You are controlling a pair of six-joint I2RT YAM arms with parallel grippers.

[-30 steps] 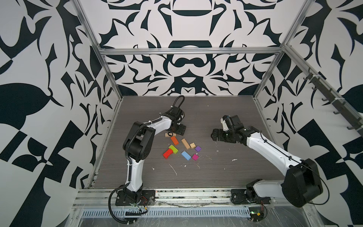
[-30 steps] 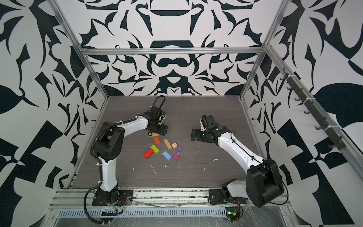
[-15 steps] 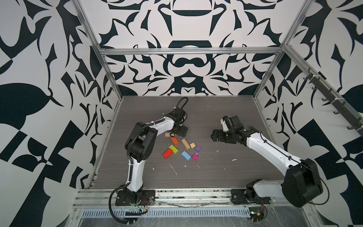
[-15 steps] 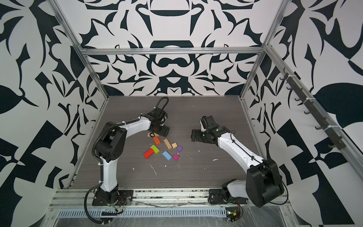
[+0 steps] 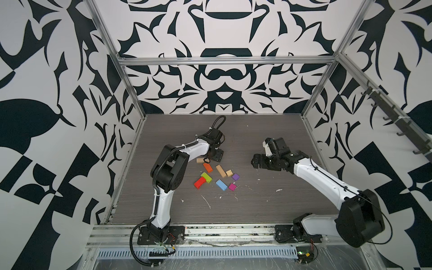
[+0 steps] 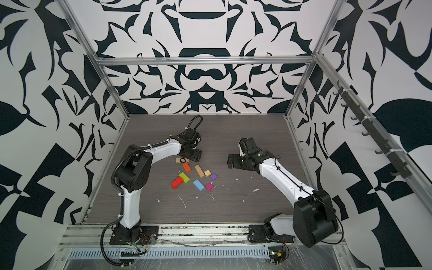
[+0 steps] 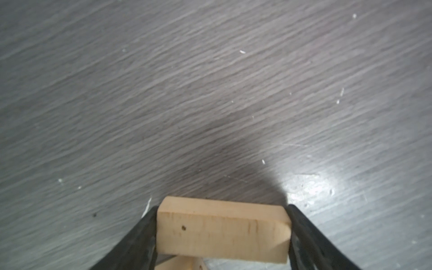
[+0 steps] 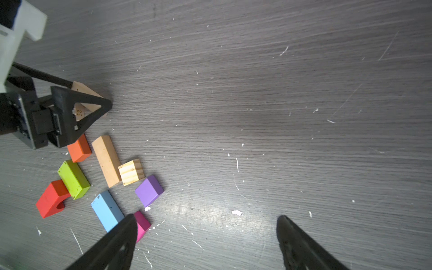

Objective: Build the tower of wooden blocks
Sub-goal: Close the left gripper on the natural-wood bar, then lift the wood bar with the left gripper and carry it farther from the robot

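The left tool [image 7: 222, 207] is clenched on a plain tan wooden oblong block [image 7: 222, 230]. In the left wrist view its two black fingers [image 7: 142, 233] press against the block's two ends, and a second tan piece [image 7: 182, 264] shows just beneath. In the right wrist view the block sits tilted in this tool [image 8: 91, 95]. I cannot tell whether it touches the dark grey wood-grain desk [image 5: 257, 210].

The other wood blocks [image 5: 217, 176] lie loose on the desk in a small scatter that starts just beside the left tool [image 5: 208, 160] and spreads away from it towards the near edge:
- A tan oblong block is closest to the left tool, then the orange oblong block.
- Next to it is a longer tan oblong block [image 8: 107, 161], with a striped tan cube [image 8: 131, 172] touching its far end.
- Further from the left tool, a lime-green oblong block [image 8: 73, 178] leans against a red block with an arched cut-out [image 8: 52, 198].
- A light blue oblong block [image 8: 107, 210], a purple cube [image 8: 149, 189] and a magenta cube [image 8: 142, 224] lie furthest from it.

The right tool [image 8: 207, 218] is released, its fingers spread wide with only bare desk between them. In both top views it hangs well apart from the left tool and off to one side of the scatter [image 6: 231, 161]. In its wrist view one finger covers part of the magenta cube and a corner of the blue block
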